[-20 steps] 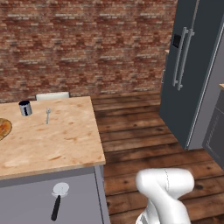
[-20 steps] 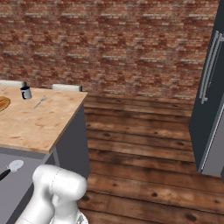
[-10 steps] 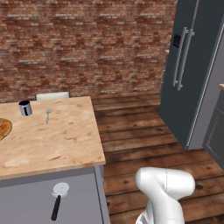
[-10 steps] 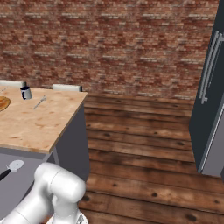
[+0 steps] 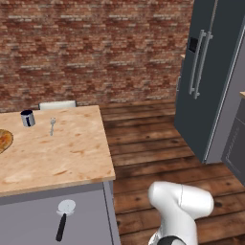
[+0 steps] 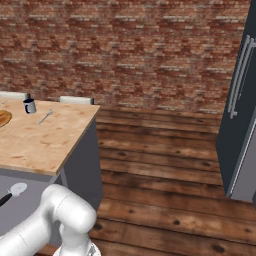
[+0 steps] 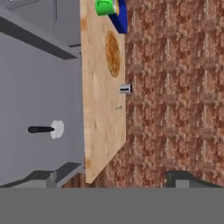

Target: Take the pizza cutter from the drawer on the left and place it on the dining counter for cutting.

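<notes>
The pizza cutter (image 5: pixel 64 217) (image 6: pixel 12 192) (image 7: pixel 46 129), a silver wheel on a black handle, lies flat inside the pulled-out grey drawer (image 5: pixel 28 215) (image 7: pixel 39 87) under the counter's near edge. Just above it is the dining counter (image 5: pixel 57 153) (image 6: pixel 40 137) (image 7: pixel 103 122), a pale wood-grain top on a grey base. In the hand view my gripper (image 7: pixel 116 179) is open, its two dark fingertips far apart at the bottom with nothing between them. It stands off from the cutter, looking at the drawer and the counter's edge side-on.
On the counter are a dark mug (image 5: pixel 27 118) (image 6: pixel 30 106), a fork (image 5: pixel 52 125) (image 6: pixel 46 116) and a pizza (image 5: pixel 4 141) (image 7: pixel 113 53). A tall dark fridge (image 5: pixel 210 81) (image 6: pixel 242 110) stands at the right across bare wooden floor. Behind is a brick wall.
The arm's white elbow has shifted very slightly. The cutter, the drawer and the things on the counter have stayed put.
</notes>
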